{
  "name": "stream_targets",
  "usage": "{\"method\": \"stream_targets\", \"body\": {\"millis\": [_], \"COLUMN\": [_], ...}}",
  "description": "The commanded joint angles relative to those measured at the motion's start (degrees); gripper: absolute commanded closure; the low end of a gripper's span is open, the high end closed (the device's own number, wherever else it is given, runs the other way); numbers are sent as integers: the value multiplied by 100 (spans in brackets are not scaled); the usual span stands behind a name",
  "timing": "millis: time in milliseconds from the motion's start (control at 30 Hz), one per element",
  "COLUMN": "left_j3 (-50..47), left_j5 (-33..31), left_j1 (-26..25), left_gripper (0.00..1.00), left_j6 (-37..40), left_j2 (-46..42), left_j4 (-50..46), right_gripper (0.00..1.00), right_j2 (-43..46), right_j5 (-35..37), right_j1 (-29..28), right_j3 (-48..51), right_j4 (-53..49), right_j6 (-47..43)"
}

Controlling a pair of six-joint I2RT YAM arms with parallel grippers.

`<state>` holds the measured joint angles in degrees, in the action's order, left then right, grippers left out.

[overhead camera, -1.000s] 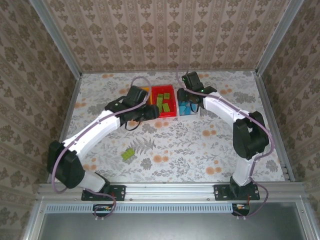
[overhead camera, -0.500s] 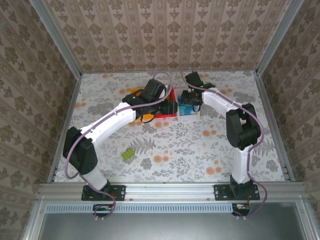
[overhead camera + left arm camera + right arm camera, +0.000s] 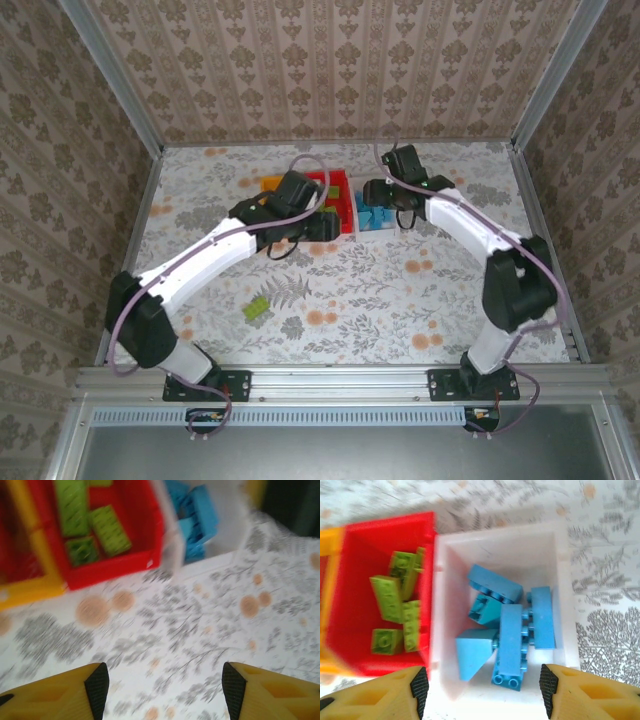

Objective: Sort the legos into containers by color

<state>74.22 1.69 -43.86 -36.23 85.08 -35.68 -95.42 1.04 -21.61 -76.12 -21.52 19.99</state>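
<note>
Left gripper (image 3: 160, 680) and right gripper (image 3: 482, 685) spread wide, empty, at the bins.
Lime green legos (image 3: 387, 600) in red bin (image 3: 385, 527), between yellow-orange bin (image 3: 25, 592) and white bin (image 3: 495, 545) of light blue legos (image 3: 512, 630); stray green lego (image 3: 257, 309) on table (image 3: 400, 290), well apart.

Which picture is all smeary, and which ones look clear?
Left wrist view: smeared all over, the red bin and its green legos streaky. Right wrist view: much clearer, studs plain on the blue legos in the white bin. Top external view: clear, evenly lit, no glare.
</note>
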Motion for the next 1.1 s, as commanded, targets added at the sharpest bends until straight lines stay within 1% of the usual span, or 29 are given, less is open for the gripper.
{"method": "stream_targets", "body": {"millis": [0,67,167,233,333,400,500,667,767,867,900,933,1067], "left_j3": [-549,-968,-1434,-1699,-2079,-2180,-2239,-2234,-2372,-2560,-2570,-2582,-2871], "left_j5": [-590,-765,-937,-867,-683,-733,-832,-780,-589,-103,55,140,342], "left_j1": [152,210,279,298,307,348,516,993,1366,1639,1643,1612,1394], "left_gripper": [35,35,33,32,31,31,31,27,26,25,18,17,16], "left_j6": [-984,-1524,-2194,-2446,-2639,-2480,-1945,-1013,-595,-310,-250,-228,-402], "left_j2": [-540,-892,-1298,-1469,-1564,-1495,-1180,-730,-572,-377,-305,-251,-291], "left_j4": [-1139,-1683,-2422,-2634,-2620,-2576,-2453,-1676,-1156,-693,-628,-607,-538], "right_gripper": [34,31,24,22,22,22,22,22,22,22,22,22,21], "right_j2": [774,1175,1621,1899,2060,2134,2182,2323,2399,2462,2475,2484,2471], "right_j5": [-417,-751,-955,-1142,-1582,-1668,-1747,-1790,-1757,-1706,-1695,-1678,-1644], "right_j1": [-456,-898,-1577,-1909,-2132,-2235,-2288,-2304,-2300,-2306,-2305,-2307,-2304], "right_j3": [802,1387,2101,2382,2663,2787,2914,3041,3059,3093,3103,3112,3131], "right_j4": [853,1220,1520,1579,1666,1679,1677,1682,1612,1591,1592,1592,1672], "right_j6": [-804,-1238,-1643,-1663,-1485,-1407,-1332,-1312,-1325,-1307,-1285,-1262,-1158]}}
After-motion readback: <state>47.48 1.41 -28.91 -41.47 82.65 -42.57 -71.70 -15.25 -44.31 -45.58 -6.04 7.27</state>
